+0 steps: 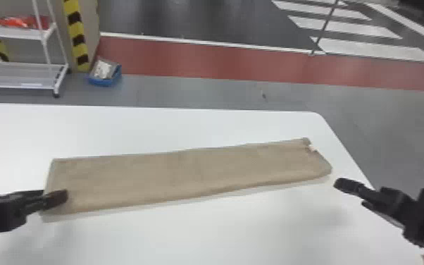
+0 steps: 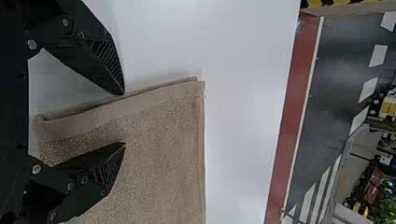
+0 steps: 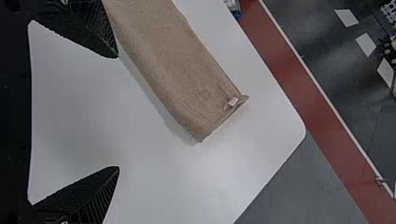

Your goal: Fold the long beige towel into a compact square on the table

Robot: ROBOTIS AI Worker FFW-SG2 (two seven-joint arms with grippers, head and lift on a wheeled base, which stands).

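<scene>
Left gripper [image 1: 54,196]: jaws released, standing apart and not closed on the cloth. It is at the left end of the beige towel [image 1: 186,172], by the near corner. In the left wrist view, one of its fingers [image 2: 105,170] is over the towel, and the other is beyond the end edge. Whether either touches the fabric, I cannot tell.

Right gripper [image 1: 350,192]: jaws released and wide apart, with bare table surface seen between the fingers [image 3: 81,200] in the right wrist view. It is just beyond the towel's right end, slightly to the near side and apart from it.

Towel: laid out on the white table [image 1: 222,232] as a long, narrow strip running left to right, the right end lying farther off than the left. The long near edge appears rounded, as at a fold. At the left end, the left wrist view shows more than one layer along the hem. The surface is largely flat, with slight unevenness. A small pale tag [image 1: 312,148] is at the right end, toward the far corner. The compact square is not formed.

Surroundings: beyond the table at far left, a white cart [image 1: 21,32] with red items [image 1: 23,22] on its upper shelf; to its right, a yellow-and-black striped post [image 1: 75,33] and a blue bin [image 1: 105,81] on the floor. A red floor band [image 1: 200,58] runs across the far side, with white floor stripes [image 1: 376,48] at far right.
</scene>
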